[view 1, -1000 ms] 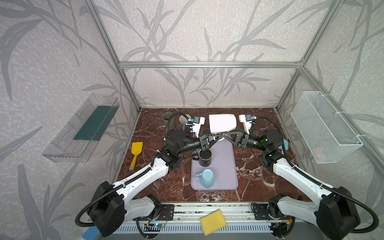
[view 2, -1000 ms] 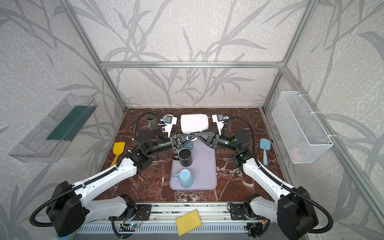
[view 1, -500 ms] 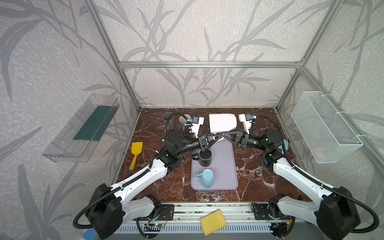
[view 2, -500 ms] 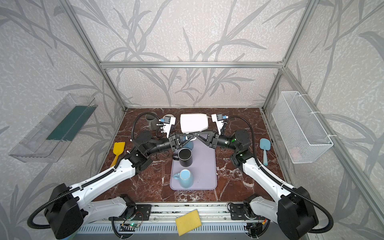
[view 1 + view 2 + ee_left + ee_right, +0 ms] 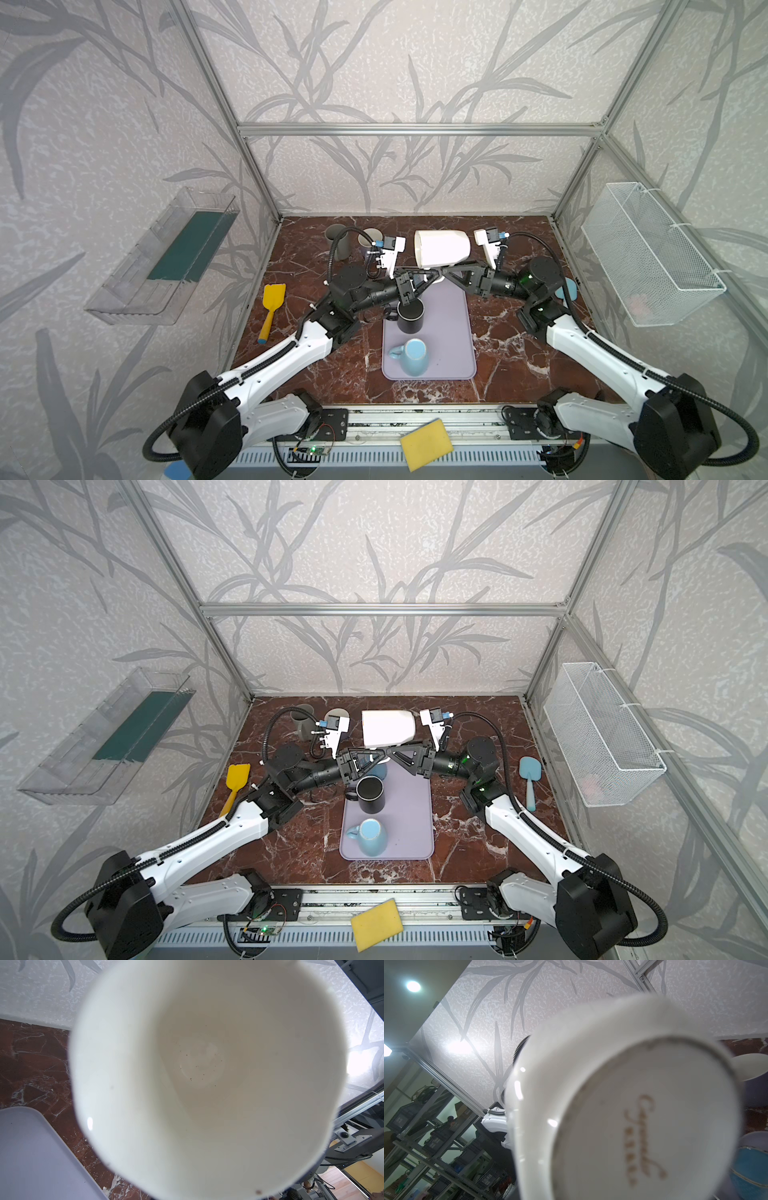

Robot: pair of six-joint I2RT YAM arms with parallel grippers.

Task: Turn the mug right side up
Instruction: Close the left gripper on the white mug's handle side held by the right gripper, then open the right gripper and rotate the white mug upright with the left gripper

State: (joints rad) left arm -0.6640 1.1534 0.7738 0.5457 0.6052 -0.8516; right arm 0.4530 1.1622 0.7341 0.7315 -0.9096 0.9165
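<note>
Next to nothing shifted since a second ago: white mug [image 5: 442, 248] in the same spot and tilt, both arms in the same reach. Hangs on its side in the air over the far end of the lavender mat [image 5: 453, 332], clear of it, in both top views. Seen mouth-on in the left wrist view, the mug [image 5: 207, 1076] filling the picture, pale inside, a few dark specks at the bottom. Seen base-on in the right wrist view [image 5: 654, 1126], gold script across the foot. Found the left gripper [image 5: 430, 275] closed tight, tip tucked under the mug's lower side and clamped on it there; exact purchase hidden. Found the right gripper [image 5: 448, 272] tip to tip with the left one beneath the mug; its fingers apart, the gap between them hidden from above and outside its own wrist view, so cannot tell whether touching. On the mat, nearer than both tips: black mug [image 5: 410, 316], mouth up; blue mug [image 5: 414, 358] at the near end.
</note>
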